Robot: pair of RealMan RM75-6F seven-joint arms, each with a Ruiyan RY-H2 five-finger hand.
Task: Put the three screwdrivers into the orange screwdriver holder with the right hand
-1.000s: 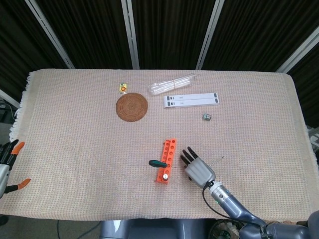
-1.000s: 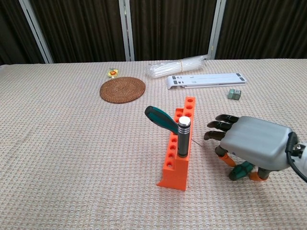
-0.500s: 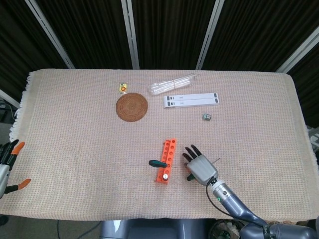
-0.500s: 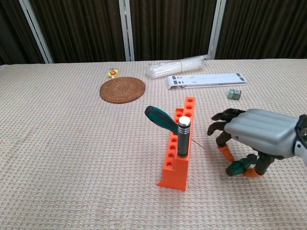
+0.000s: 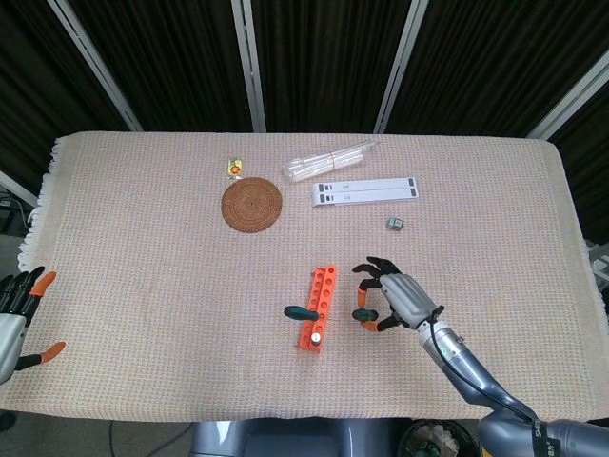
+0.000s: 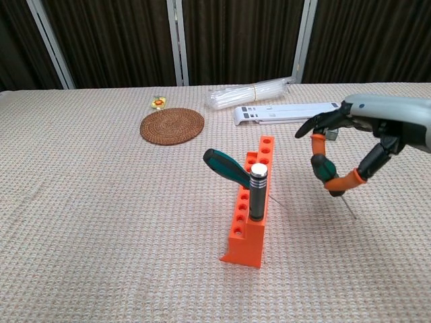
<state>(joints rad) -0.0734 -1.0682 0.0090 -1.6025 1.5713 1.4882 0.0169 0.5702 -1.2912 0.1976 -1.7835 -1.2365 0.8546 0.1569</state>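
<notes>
The right hand (image 6: 367, 138) hangs above the cloth-covered table (image 5: 143, 286), just right of the orange holder (image 6: 250, 214), its fingertips pinching a green-handled screwdriver (image 6: 326, 171) with the tip angled downward. Two screwdrivers already stand in the holder. The left hand (image 5: 14, 319), fingers apart, holds nothing.

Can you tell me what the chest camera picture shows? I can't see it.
The robot's right hand holds a small green-handled screwdriver in the air, right of an orange screwdriver holder. Two screwdrivers already stand in the holder, one green-handled and one black with a silver cap.
</notes>
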